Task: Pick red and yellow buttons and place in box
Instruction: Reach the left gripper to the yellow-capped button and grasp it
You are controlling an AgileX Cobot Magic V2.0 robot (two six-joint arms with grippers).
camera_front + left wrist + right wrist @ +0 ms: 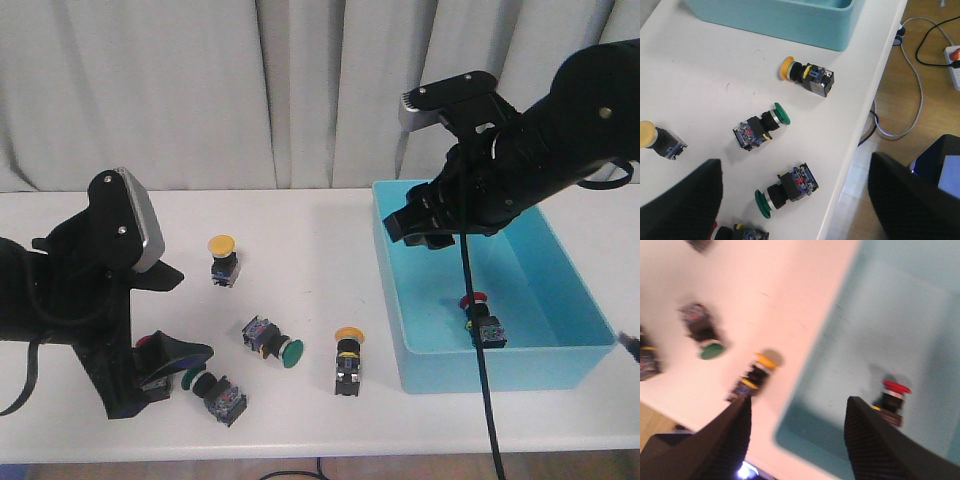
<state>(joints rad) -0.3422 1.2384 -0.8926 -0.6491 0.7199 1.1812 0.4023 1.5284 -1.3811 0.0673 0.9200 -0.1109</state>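
Observation:
The turquoise box (400, 300) stands at the right, with one red button (478, 318) lying inside it. Two yellow buttons lie on the table, one at the back (222, 258) and one beside the box (347, 358). Another red-capped button (147, 345) lies below my left gripper (175, 365), which is open and well above the table's front left. In the left wrist view (797, 200) a green button (787, 187) lies between the spread fingers. My right gripper (430, 228) is open and empty above the box's near-left corner; it also shows in the right wrist view (797, 440).
Two green-capped buttons (215, 390) (270, 340) lie near the front left of the table. The table's front edge is close to the left gripper. Cables and a power strip (952, 55) lie on the floor beyond the edge.

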